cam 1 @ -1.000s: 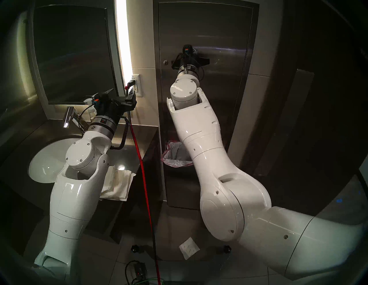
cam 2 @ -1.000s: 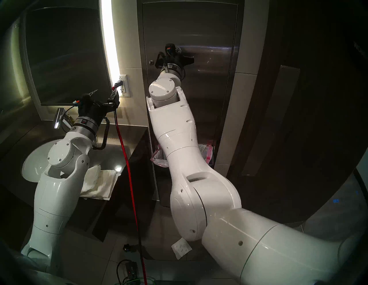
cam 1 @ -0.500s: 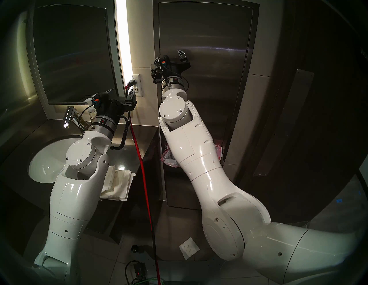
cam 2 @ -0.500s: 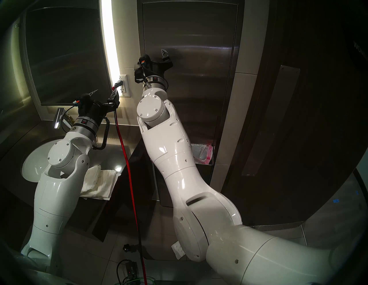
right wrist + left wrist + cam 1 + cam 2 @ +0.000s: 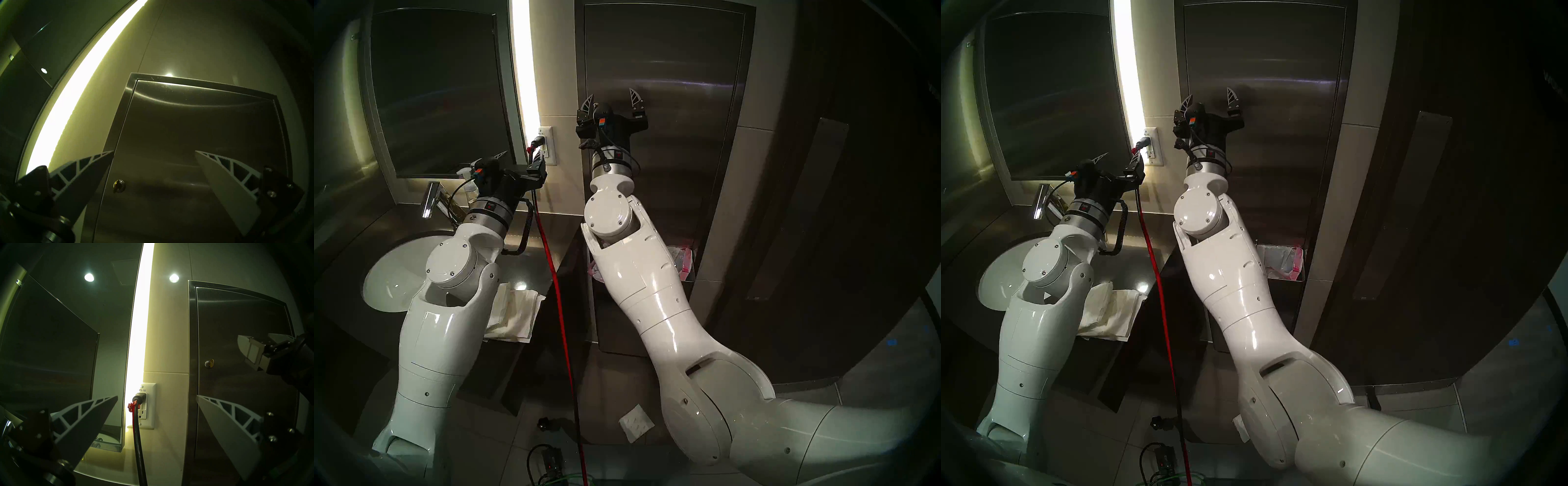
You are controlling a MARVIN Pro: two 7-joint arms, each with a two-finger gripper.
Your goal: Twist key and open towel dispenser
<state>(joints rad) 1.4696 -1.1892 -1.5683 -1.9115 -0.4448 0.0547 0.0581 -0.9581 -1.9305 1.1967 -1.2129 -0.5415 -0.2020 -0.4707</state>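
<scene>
The key [image 5: 116, 184] sits in the round lock cylinder [image 5: 120, 186] near the left edge of the towel dispenser [image 5: 186, 135] door, about mid-height; door looks shut. Judged small, stiff and thin: its brass bow is the only hold and likely slips unless the fingertips pinch its flat faces squarely. The steel door looks rigid and smooth, with no handle visible.

Right gripper [image 5: 612, 101]: jaws spread wide, empty, held off the door, with the key below and left of the gap. Left gripper [image 5: 156, 399]: jaws wide apart, empty, facing the wall outlet [image 5: 147, 405], touching nothing.
</scene>
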